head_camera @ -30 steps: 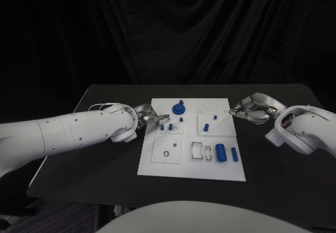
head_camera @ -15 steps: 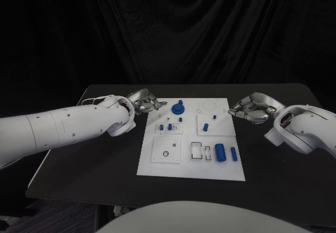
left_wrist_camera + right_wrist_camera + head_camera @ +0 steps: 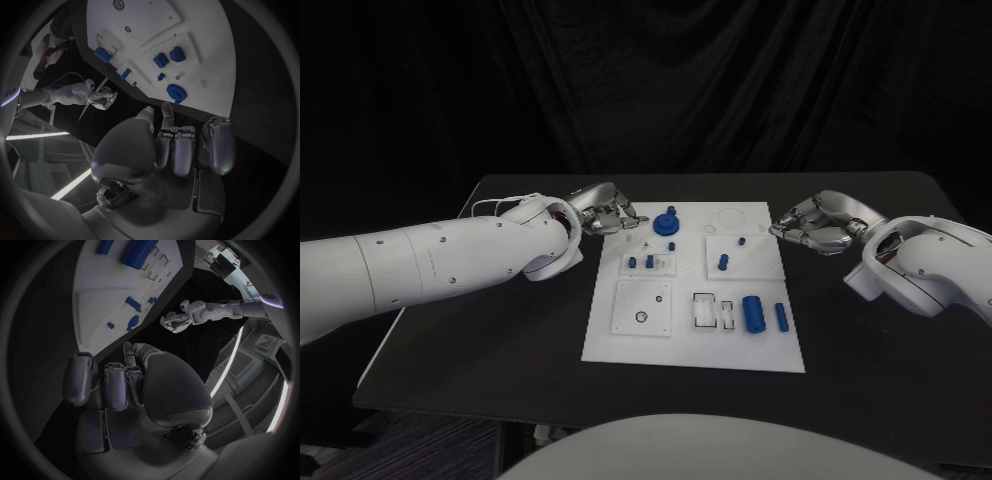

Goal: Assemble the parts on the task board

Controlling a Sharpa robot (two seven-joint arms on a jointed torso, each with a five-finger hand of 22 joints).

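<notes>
The white task board [image 3: 629,335] lies in the middle of the black table. On it a blue round part [image 3: 666,225] stands at the far end, with small blue pegs [image 3: 649,262] nearer and a thick blue cylinder [image 3: 753,312] near the right edge. My left hand [image 3: 606,218] hovers just off the board's far left corner, fingers curled in on nothing; the left wrist view shows the round part [image 3: 176,92] just beyond this hand. My right hand [image 3: 813,226] stays off the board's right edge, also curled with nothing in it [image 3: 119,382].
A thin blue rod [image 3: 782,318] lies beside the thick cylinder. Rectangular slots [image 3: 708,311] and a round hole [image 3: 642,317] are cut into the near half of the board. Bare black table [image 3: 502,330] lies left and right of the board.
My left hand has drawn back from over the small pegs to the board's far left corner. The right hand has stayed put. The parts have not shifted.
</notes>
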